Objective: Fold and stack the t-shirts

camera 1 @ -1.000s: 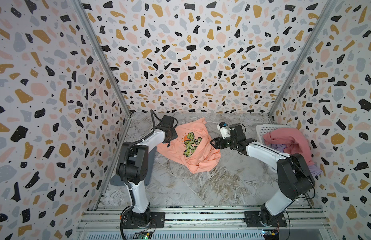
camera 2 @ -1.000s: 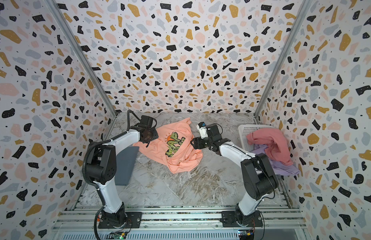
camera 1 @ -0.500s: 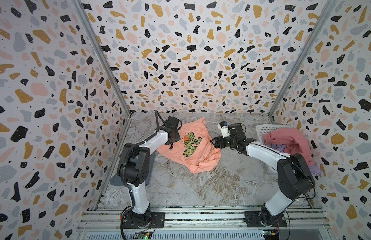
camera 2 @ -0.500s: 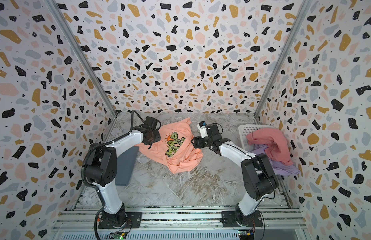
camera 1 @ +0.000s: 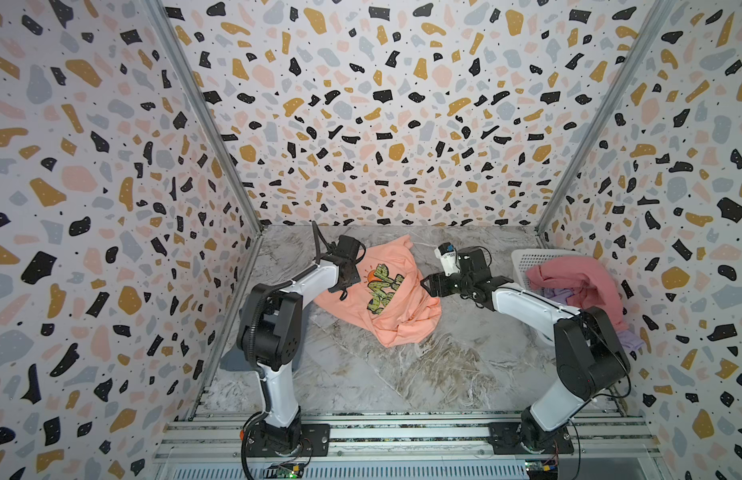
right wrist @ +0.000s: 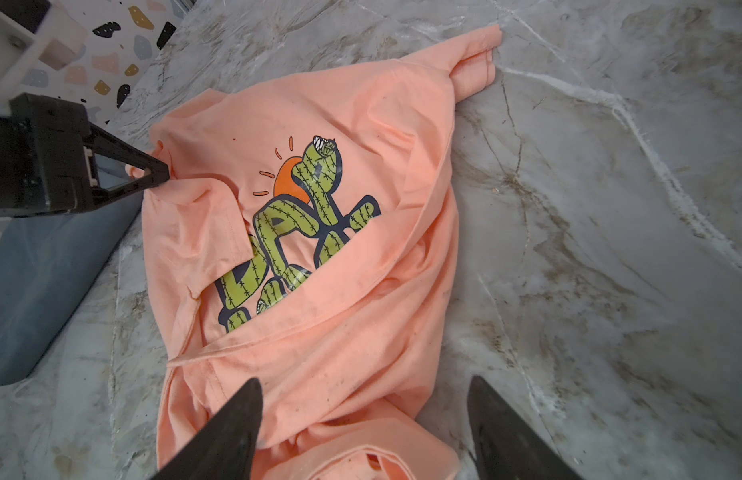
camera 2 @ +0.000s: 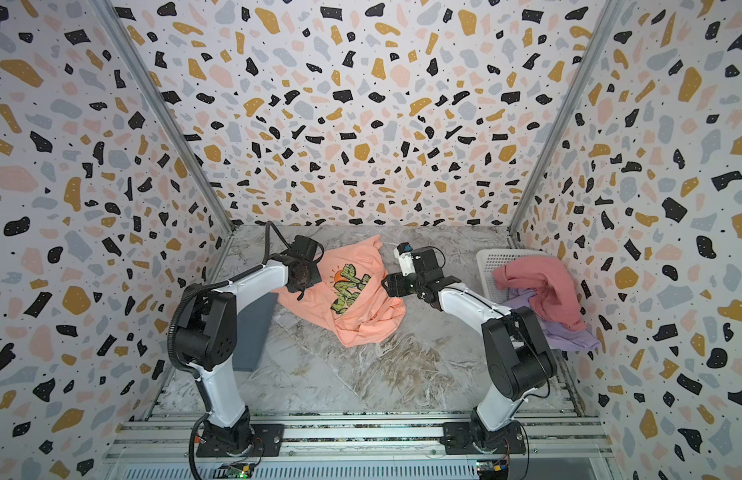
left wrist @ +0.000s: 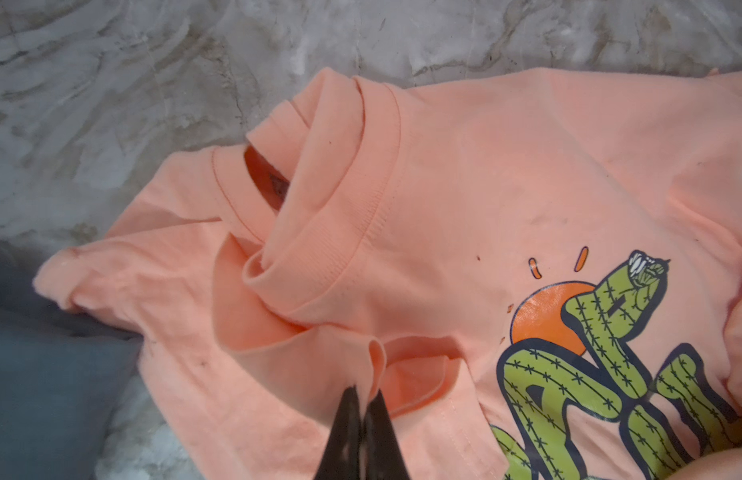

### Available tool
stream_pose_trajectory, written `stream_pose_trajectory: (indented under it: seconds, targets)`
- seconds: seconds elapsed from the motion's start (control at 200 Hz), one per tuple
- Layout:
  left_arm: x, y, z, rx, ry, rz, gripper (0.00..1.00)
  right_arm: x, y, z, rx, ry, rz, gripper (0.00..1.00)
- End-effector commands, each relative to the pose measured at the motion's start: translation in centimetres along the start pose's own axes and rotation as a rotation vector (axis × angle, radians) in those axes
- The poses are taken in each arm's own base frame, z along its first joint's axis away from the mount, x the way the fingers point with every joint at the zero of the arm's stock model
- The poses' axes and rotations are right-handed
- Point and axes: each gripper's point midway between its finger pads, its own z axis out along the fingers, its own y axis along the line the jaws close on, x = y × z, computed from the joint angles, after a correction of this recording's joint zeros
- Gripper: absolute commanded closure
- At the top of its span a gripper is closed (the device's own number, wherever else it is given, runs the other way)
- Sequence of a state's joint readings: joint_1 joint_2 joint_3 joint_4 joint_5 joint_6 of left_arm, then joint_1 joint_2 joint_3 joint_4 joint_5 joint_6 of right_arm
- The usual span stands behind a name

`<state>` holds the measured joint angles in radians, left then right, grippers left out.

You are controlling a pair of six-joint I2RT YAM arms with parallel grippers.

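At the far left we see the slate-grey t-shirt (camera 2: 253,328), folded into a flat, smooth rectangle on the marble-patterned tabletop (camera 1: 402,374). One corner of it is tucked under the edge of the peach-orange t-shirt (camera 1: 396,307).

Just beside it is the left gripper (left wrist: 363,392). Its slim black fingers are pinched together on a raised ridge of peach cotton, close to the ribbed collar (left wrist: 340,232). The collar itself is rolled and doubled over, with its stitching visible.

The peach-orange t-shirt lies crumpled between the two arms. It is soft and matte, and one sleeve points toward the back wall. A green-yellow cactus-lettering graphic (right wrist: 294,232) with dark outlines and an orange sun faces up, and loose folds partly cover it on both sides. The fabric carries small dark specks.

To the right, the right gripper (right wrist: 366,382) hovers over the bunched lower edge of that same shirt. Its pointed black jaws are spread wide apart and nothing is between them. The tips do not touch the cloth.

Farthest right stands a white perforated plastic basket (camera 1: 523,259). The dusty-rose t-shirt (camera 1: 577,278) is draped in thick folds over its rim. The lavender t-shirt (camera 2: 569,336) hangs out beneath it on the near side.
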<state>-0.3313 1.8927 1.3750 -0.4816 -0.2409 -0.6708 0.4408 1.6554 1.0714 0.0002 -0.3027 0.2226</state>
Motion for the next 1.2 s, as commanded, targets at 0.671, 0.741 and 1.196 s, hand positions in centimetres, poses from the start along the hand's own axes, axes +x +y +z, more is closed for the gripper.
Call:
stream_pose_trajectory:
  seconds: [0.671, 0.741, 1.196]
  targets:
    - [3.7, 13.8, -18.4, -0.075, -0.247, -0.074, 1.00, 2.3, 10.7, 0.9, -0.055, 0.208, 0.059, 0.23]
    - [5.2, 13.6, -17.1, -0.050, -0.211, -0.074, 1.00, 3.7, 11.6, 1.9, -0.037, 0.270, 0.062, 0.23]
    - [10.4, 13.1, -13.4, 0.049, -0.095, -0.041, 1.00, 10.8, 16.3, 7.1, 0.051, 0.377, 0.064, 0.26]
